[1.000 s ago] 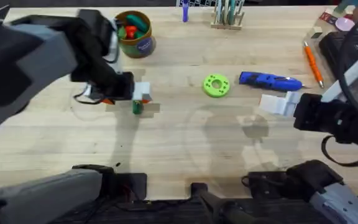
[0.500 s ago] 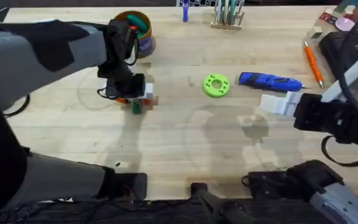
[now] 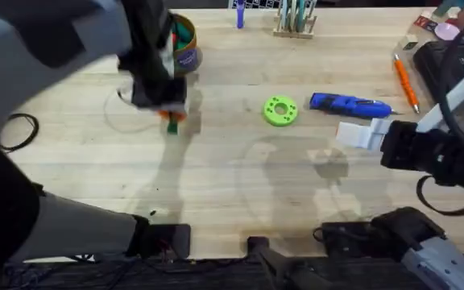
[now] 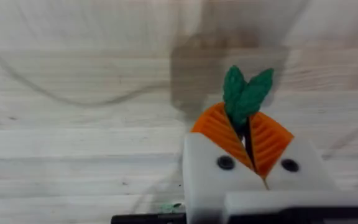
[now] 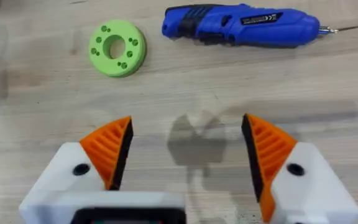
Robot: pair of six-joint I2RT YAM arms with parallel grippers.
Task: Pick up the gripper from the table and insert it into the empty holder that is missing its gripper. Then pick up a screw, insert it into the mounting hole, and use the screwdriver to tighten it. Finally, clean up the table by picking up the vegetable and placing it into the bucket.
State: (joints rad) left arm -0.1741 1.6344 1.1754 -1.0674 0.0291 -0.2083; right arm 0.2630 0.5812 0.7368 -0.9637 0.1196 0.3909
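My left gripper [image 3: 170,115] hangs just in front of the tan bucket [image 3: 188,55] and is shut on the small green vegetable [image 3: 172,127]. In the left wrist view the vegetable's green tip [image 4: 247,93] sticks out between the orange pads [image 4: 216,127] of my left gripper [image 4: 246,140], above its shadow on the wood. The blue screwdriver [image 3: 349,104] [image 5: 241,26] lies at the right of the table. My right gripper [image 3: 359,134] [image 5: 188,155] hovers open just in front of it, holding nothing. The loose gripper, holder and screw are out of view.
A flat green ring disc [image 3: 280,110] [image 5: 117,48] lies at mid-table, left of the screwdriver. A thin orange pen tool [image 3: 405,80] lies far right. The bucket holds red and green toy vegetables [image 3: 174,34]. A rack [image 3: 295,20] stands at the back edge.
My left arm has risen and moved back toward the bucket, carrying the vegetable off the table with it. The right arm has not moved.
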